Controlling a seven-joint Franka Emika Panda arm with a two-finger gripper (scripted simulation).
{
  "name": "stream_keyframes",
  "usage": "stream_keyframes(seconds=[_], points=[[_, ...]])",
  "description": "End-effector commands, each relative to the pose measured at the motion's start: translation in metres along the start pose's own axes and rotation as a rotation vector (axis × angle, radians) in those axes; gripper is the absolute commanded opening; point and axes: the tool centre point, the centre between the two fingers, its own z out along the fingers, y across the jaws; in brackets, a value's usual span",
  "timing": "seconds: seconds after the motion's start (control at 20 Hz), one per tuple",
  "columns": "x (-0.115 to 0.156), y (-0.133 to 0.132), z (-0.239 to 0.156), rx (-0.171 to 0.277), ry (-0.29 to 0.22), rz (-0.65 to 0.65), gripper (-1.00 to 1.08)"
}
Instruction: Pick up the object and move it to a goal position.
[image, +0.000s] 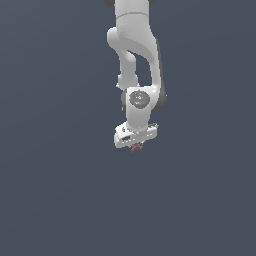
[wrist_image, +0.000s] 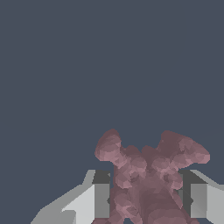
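- Step in hand, as you should judge it: the carry. The gripper (image: 136, 145), at the centre of the exterior view, pinches the object (image: 136, 147).
- In the wrist view the object (wrist_image: 146, 175) sits low in the frame, between both fingers (wrist_image: 101, 199).
- Next move: take it to the goal. No goal marker shows, so you cannot fix a heading.
- Object: dull reddish-pink, lumpy, short crossed prongs. Fingers: smooth white, dark pads.
- Floor (image: 50, 200): flat, plain slate-blue.

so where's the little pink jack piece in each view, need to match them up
Exterior view: the pink jack piece peeks out just beneath the white gripper, near the picture's centre.
Wrist view: it fills the lower middle, between the two fingers.
Shared landmark: the gripper, whose fingers flank the piece in both.
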Motion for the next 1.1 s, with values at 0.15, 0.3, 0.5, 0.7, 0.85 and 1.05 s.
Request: stream_keyframes(seconds=[0.15,0.3,0.5,0.7,0.85,1.05], points=[[0.013,0.008,-0.019,0.000,0.001,0.000,-1.00],[0.023,0.015,-0.034,0.000,0.001,0.000,-1.00],[0.040,0.026,-0.059,0.000,0.001,0.000,-1.00],[0.060,0.039,-0.086,0.001,0.001,0.000,-1.00],[0.073,0.048,-0.104,0.001,0.001,0.000,-1.00],[0.088,0.056,-0.122,0.000,0.001,0.001,-1.00]])
